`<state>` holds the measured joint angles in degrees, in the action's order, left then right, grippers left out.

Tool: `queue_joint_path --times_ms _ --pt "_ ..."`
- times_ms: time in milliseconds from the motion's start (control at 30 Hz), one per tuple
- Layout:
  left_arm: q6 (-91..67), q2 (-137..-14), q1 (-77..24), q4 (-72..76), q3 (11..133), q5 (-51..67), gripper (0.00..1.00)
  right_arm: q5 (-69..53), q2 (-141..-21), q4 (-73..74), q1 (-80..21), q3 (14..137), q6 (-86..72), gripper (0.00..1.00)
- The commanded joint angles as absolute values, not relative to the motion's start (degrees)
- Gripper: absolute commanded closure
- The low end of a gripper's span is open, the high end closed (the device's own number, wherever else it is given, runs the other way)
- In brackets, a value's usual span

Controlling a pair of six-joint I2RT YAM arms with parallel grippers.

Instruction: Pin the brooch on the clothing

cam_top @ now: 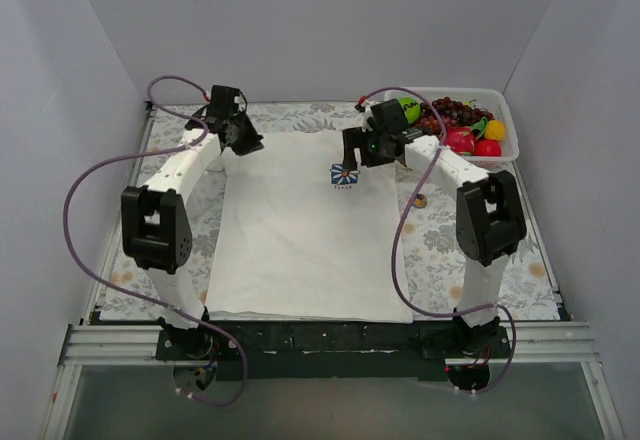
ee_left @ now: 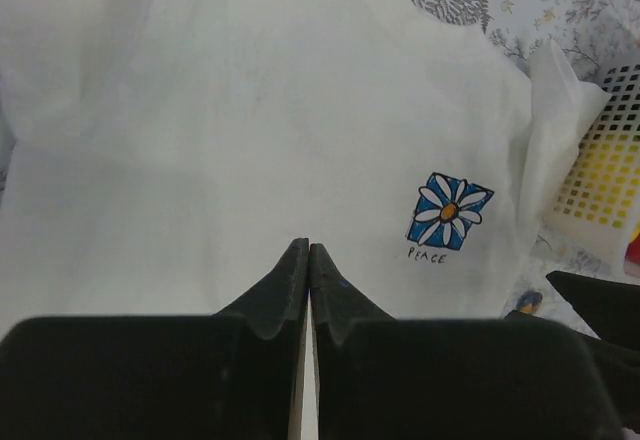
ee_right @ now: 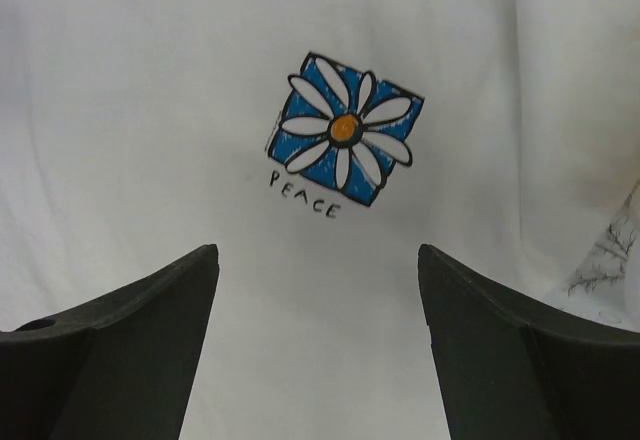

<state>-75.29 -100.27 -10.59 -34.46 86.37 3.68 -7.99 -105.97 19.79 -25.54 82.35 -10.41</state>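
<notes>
The white T-shirt (cam_top: pixel 300 240) lies flat on the table, its blue-and-white flower print (cam_top: pixel 343 174) with the word PEACE on the chest. A small round dark disc, the brooch (cam_top: pixel 420 200), lies on the patterned cloth just right of the shirt. My right gripper (cam_top: pixel 368 152) is open and empty, hovering over the shirt (ee_right: pixel 330 340) just beside the print (ee_right: pixel 345 130). My left gripper (cam_top: pixel 247 143) is shut and empty over the shirt's far left part. In its wrist view (ee_left: pixel 308 248) the print (ee_left: pixel 449 210) lies ahead to the right.
A white bin (cam_top: pixel 503 110) of toy fruit stands at the back right, and its mesh side shows in the left wrist view (ee_left: pixel 600 170). A floral cloth (cam_top: pixel 440 240) covers the table around the shirt. White walls close in on the left, back and right.
</notes>
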Motion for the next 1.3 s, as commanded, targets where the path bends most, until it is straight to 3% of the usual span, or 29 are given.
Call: queue_joint_path --times_ms 0,267,533,1267 --pt "-73.91 -110.11 -11.87 -37.08 96.57 0.88 1.0 -2.83 -114.86 24.95 -25.75 95.17 -8.0 0.13" --pt "-72.86 -121.63 -11.87 -41.83 104.14 -6.14 1.0 3.6 -119.36 25.75 -25.84 96.24 -7.29 0.1" --pt "-72.77 -128.22 -11.87 -45.7 104.33 -11.77 1.0 4.13 -120.41 25.75 -26.1 92.21 -7.21 0.1" --pt "-72.42 -125.59 -5.98 -45.7 97.12 -20.39 1.0 -1.39 -127.53 29.88 -30.41 95.8 -6.68 0.1"
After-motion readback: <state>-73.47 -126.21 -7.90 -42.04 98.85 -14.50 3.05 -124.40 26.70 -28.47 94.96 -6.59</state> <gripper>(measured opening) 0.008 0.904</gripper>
